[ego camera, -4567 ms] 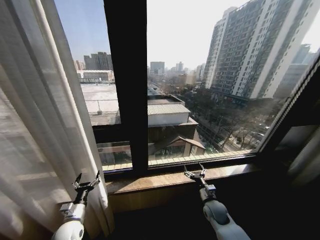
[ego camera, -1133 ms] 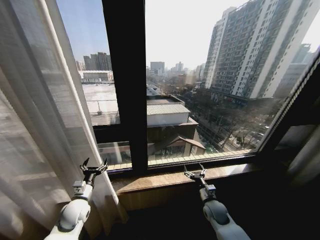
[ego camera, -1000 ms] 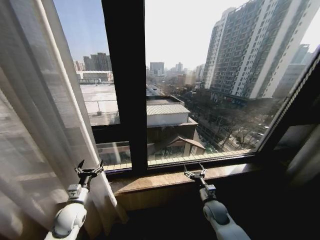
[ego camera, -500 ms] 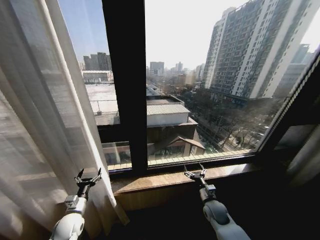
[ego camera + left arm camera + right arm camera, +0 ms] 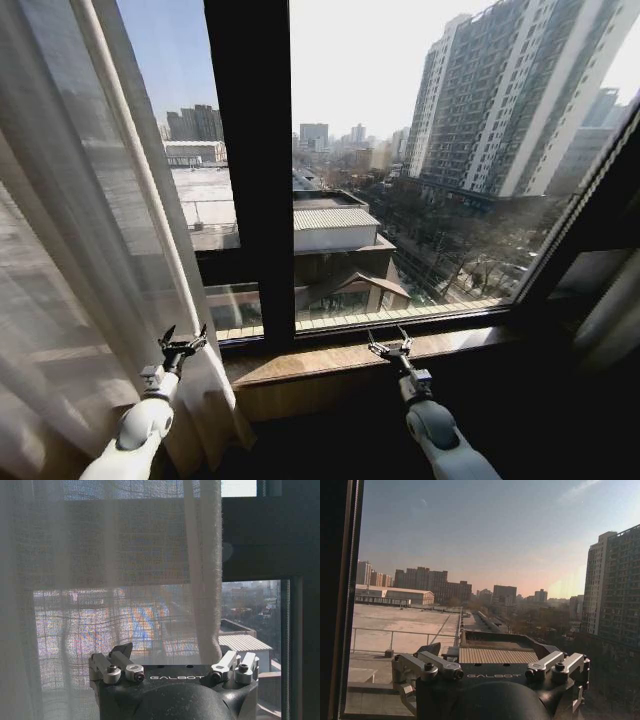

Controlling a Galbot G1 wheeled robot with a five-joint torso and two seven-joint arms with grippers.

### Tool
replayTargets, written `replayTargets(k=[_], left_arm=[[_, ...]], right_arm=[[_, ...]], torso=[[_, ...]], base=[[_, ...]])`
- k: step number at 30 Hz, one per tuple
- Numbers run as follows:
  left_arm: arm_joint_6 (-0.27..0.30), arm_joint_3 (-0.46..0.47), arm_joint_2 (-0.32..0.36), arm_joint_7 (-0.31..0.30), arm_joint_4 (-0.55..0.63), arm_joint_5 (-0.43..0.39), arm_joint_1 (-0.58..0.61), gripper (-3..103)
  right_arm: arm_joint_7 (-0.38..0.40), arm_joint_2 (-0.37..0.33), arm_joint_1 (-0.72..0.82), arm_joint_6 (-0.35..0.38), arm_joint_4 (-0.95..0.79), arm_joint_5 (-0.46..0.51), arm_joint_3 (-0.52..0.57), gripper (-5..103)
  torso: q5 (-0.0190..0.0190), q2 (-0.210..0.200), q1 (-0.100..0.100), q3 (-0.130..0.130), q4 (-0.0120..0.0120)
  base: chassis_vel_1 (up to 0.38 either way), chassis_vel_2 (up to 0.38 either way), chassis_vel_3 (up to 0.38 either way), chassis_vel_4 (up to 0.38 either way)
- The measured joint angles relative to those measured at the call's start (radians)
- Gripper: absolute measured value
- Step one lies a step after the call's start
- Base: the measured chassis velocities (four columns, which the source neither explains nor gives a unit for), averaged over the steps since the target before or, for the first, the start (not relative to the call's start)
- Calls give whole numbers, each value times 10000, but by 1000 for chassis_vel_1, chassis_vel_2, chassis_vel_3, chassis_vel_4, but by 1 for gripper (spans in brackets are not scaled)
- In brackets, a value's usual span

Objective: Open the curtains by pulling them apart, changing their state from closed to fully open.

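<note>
The left curtain [image 5: 90,250], a sheer cream panel with long pleats, hangs bunched at the window's left side. Its hemmed inner edge [image 5: 202,580] falls just in front of my left gripper [image 5: 184,338], which is open low beside that edge. In the left wrist view the fabric spans the gap between the spread fingers [image 5: 107,666]; I cannot tell whether it touches them. A pale fold of the right curtain [image 5: 612,320] shows dimly at the far right. My right gripper [image 5: 387,338] stands open over the sill, facing bare glass, with nothing between its fingers [image 5: 560,666].
A wide dark window post [image 5: 250,170] splits the glass just right of the left curtain. A wooden sill [image 5: 320,362] runs below the panes. The slanted right window frame [image 5: 590,190] and a dark corner lie to the right.
My left gripper moved beside the curtain's edge at about the same height, and is now starting to close. The right arm has not moved.
</note>
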State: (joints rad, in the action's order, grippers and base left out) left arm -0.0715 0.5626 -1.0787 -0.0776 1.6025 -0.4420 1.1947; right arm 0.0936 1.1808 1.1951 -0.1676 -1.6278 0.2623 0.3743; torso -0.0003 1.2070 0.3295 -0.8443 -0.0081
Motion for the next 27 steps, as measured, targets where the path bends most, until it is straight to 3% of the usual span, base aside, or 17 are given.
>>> replayTargets(k=[4, 6, 9, 10, 14, 16, 21, 27], left_arm=[[-125, -12, -139, 3, -14, -91, -17, 66], [-165, -10, -153, -1, -13, -97, -9, 66], [-180, 54, -201, -89, 12, -145, 21, 49], [-180, 54, -201, -89, 12, -145, 21, 49], [-20, 255, -192, -312, 80, -241, 121, 28], [35, 304, -189, -355, 87, -281, 147, 28], [54, 464, -218, -496, 88, -377, 203, 6], [51, 588, -261, -572, 133, -382, 249, 0]], right_arm=[[0, 0, 0, 0, 0, 0, 0, 100], [0, 0, 0, 0, 0, 0, 0, 100], [0, 0, 0, 0, 0, 0, 0, 100], [0, 0, 0, 0, 0, 0, 0, 100], [0, 0, 0, 0, 0, 0, 0, 100], [0, 0, 0, 0, 0, 0, 0, 100], [0, 0, 0, 0, 0, 0, 0, 100], [0, 0, 0, 0, 0, 0, 0, 100]], torso=[[0, 0, 0, 0, 0], [1, 0, 0, 0, 0], [1, 0, 0, 0, 0], [1, 0, 0, 0, 0], [1, 0, 0, 0, 1], [1, 0, 0, 1, 1], [0, 0, 0, 1, 1], [1, 0, 0, 1, 0]], base=[[0, 0, 0, 0], [0, 0, 0, 0], [0, 0, 0, 0], [0, 0, 0, 0], [0, 0, 0, 0], [0, 0, 0, 0], [0, 0, 0, 0], [0, 0, 0, 0]])
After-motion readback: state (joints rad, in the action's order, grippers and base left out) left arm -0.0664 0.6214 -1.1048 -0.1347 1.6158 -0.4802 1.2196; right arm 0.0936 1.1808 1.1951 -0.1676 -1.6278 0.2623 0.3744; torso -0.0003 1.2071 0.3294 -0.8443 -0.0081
